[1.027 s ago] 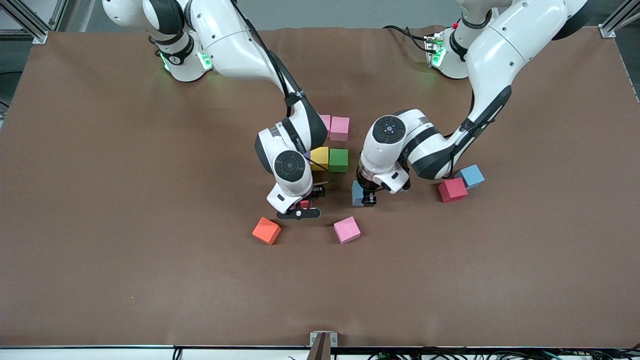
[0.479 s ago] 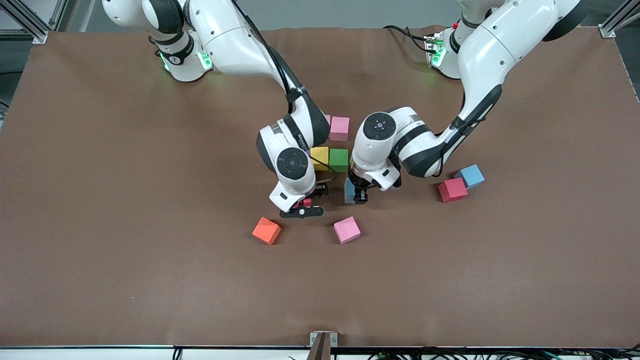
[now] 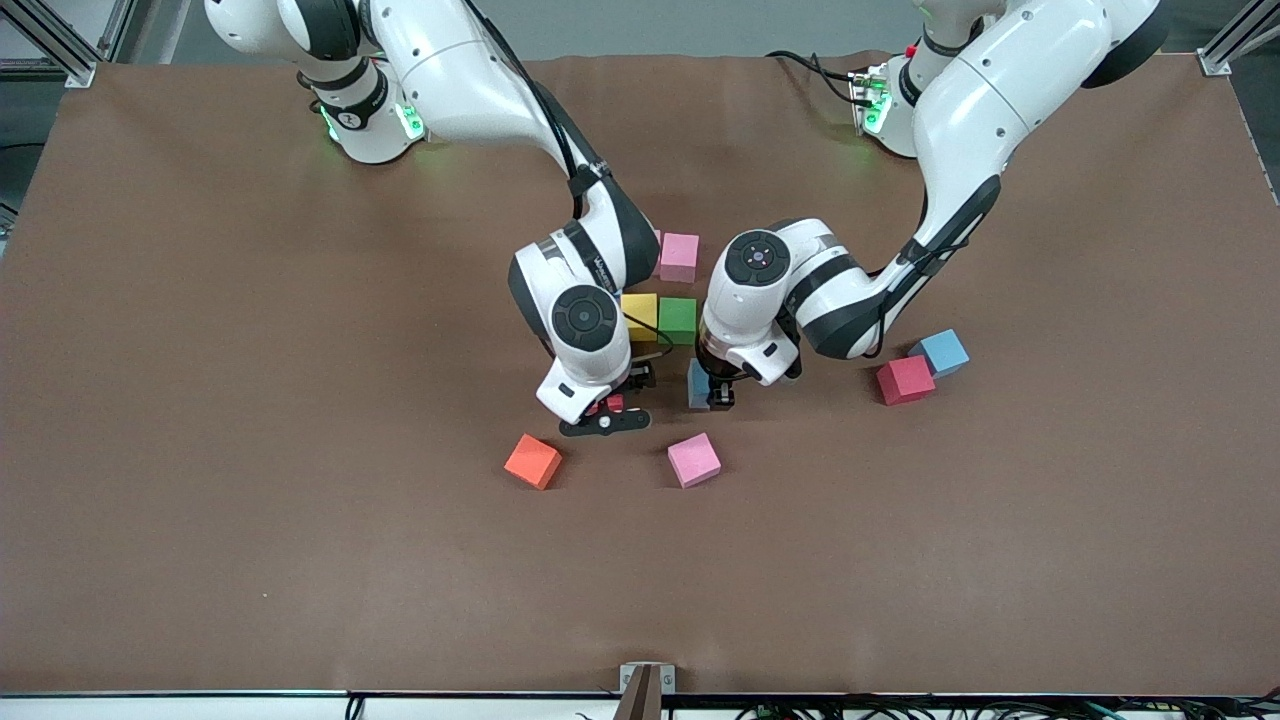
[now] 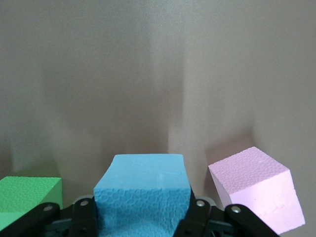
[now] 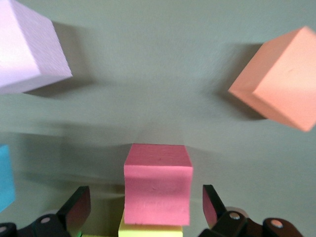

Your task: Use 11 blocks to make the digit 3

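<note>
My left gripper [image 3: 715, 393] is shut on a light blue block [image 3: 697, 385], held low beside the green block [image 3: 677, 318]. In the left wrist view the light blue block [image 4: 143, 192] fills the space between the fingers, with the green block [image 4: 29, 197] and a pink block [image 4: 256, 192] to either side. My right gripper [image 3: 612, 405] stands open around a pinkish-red block [image 5: 158, 182] that rests on the table against a yellow block [image 5: 150, 231]. Another yellow block [image 3: 639, 312] touches the green one. A pink block [image 3: 679, 255] lies farther from the front camera.
An orange cube [image 3: 532, 461] and a loose pink block [image 3: 693, 460] lie nearer the front camera than both grippers. A red block [image 3: 905, 380] and a second light blue block [image 3: 944, 352] sit together toward the left arm's end. Brown table [image 3: 250, 560] stretches all round.
My left gripper has carried the light blue block sideways toward the right arm's end, closer to the green block. The right gripper has stayed open over the pinkish-red block.
</note>
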You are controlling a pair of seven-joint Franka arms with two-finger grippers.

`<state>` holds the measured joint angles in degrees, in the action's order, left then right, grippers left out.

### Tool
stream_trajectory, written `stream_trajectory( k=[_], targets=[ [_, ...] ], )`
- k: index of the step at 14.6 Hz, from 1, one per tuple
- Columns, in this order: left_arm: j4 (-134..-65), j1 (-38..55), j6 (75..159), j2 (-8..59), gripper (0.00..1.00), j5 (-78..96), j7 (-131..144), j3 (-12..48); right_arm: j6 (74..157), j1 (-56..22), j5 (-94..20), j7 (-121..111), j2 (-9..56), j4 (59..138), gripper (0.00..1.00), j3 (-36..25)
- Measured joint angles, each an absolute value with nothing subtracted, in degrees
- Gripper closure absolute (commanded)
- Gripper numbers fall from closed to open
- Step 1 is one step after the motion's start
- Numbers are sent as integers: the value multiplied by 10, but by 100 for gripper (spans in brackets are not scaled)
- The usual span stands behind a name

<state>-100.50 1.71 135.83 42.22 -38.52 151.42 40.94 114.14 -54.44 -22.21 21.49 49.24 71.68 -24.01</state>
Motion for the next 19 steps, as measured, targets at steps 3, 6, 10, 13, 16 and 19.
stream_trajectory(
  k=[3, 6, 10, 13, 16, 19],
  targets=[
    [-1003, 22, 1358, 425, 70, -385, 1514, 408, 1087, -542, -220, 210, 450, 716, 0, -294],
    [-988, 51, 1358, 435, 70, -385, 1517, 388, 1052, -529, -220, 203, 417, 717, 0, -365],
    [-944, 127, 1358, 457, 70, -360, 1528, 333, 1000, -506, -221, 172, 407, 719, 0, -444],
    [-911, 202, 1356, 473, 70, -321, 1529, 272, 945, -456, -221, 53, 395, 719, 0, -463],
    [-874, 263, 1345, 480, 70, -293, 1529, 215, 884, -382, -221, -52, 373, 719, 0, -465],
    [-849, 282, 1339, 492, 70, -291, 1529, 204, 849, -337, -221, -101, 354, 719, 0, -468]
  ],
)
